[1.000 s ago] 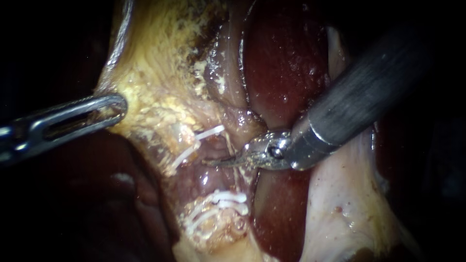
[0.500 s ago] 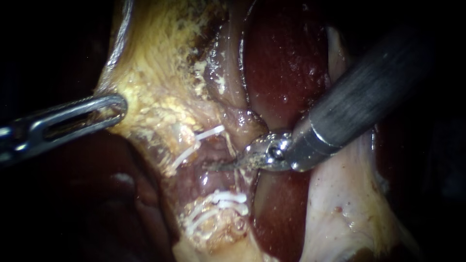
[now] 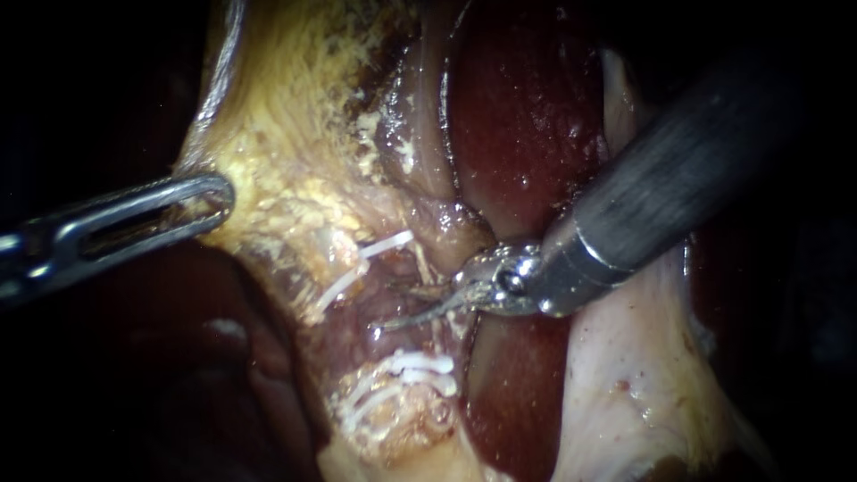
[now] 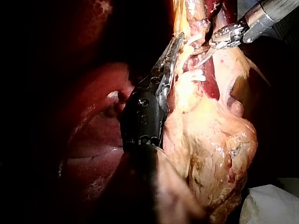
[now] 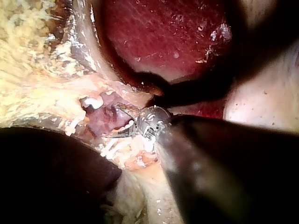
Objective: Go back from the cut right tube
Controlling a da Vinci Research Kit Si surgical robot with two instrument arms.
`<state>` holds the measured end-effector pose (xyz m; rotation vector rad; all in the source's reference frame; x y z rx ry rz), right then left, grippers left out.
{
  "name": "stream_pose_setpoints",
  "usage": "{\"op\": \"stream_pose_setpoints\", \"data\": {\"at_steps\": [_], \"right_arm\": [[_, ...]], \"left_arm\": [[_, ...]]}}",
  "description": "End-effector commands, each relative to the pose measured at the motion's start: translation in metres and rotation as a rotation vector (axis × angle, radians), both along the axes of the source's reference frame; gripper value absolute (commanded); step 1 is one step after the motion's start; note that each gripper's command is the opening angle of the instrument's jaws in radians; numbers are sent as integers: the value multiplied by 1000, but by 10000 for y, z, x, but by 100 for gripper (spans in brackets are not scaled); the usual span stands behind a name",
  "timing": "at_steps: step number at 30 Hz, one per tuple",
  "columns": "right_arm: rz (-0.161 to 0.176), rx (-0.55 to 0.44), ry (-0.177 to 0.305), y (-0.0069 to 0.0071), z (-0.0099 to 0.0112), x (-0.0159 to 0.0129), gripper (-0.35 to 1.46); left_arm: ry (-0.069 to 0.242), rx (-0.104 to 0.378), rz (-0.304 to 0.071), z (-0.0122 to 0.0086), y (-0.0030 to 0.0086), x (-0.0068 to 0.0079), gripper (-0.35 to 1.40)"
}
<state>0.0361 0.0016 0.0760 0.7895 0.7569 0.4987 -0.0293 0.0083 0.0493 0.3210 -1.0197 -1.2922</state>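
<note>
Gaping slightly, curved blades of right instrument (image 3: 389, 307) hold nothing; left instrument (image 3: 218, 190) seemingly clamps lumpy yellow tissue (image 3: 286, 161).

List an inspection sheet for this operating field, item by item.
Surface: dark red liver beside yellow fatty tissue.
Job's things: white clips in two groups, one above the other.
Clutter: nothing seen.
Instruments: left instrument, jaws shut on the yellow fatty tissue; right instrument, jaws open, empty, between the clip groups.
Cables: nothing seen.
Surroundings: dark; white sheet beside the tissue in left wrist view.
</note>
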Motion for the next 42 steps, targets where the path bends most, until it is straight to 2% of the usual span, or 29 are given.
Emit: {"op": "stream_pose_setpoints", "data": {"at_steps": [1,6,9,12,17,24,28,34,42], "right_arm": [[-18,-37,33,-2,-2,-4,89],[-46,-219,158,-4,-10,-18,128],[-26,-331,190,5,-15,-25,143],[-37,-395,218,18,-24,-36,143],[-47,-477,223,37,-44,-64,143],[-44,-560,255,58,-76,-93,143],[-48,-593,264,64,-90,-100,143],[-61,-612,273,62,-92,-102,143],[-65,-618,275,61,-91,-104,143]], "left_arm": [[0,0,0,0,0,0,-35],[0,0,0,1,0,-1,-35],[0,0,0,1,1,-1,-35],[-1,0,1,1,1,-1,-35],[-1,1,1,0,2,0,-35],[-1,2,1,3,4,0,-35],[-1,0,1,10,6,-2,-35],[3,-9,-4,36,4,-18,-35],[-11,-14,27,103,7,-60,-35]]}}
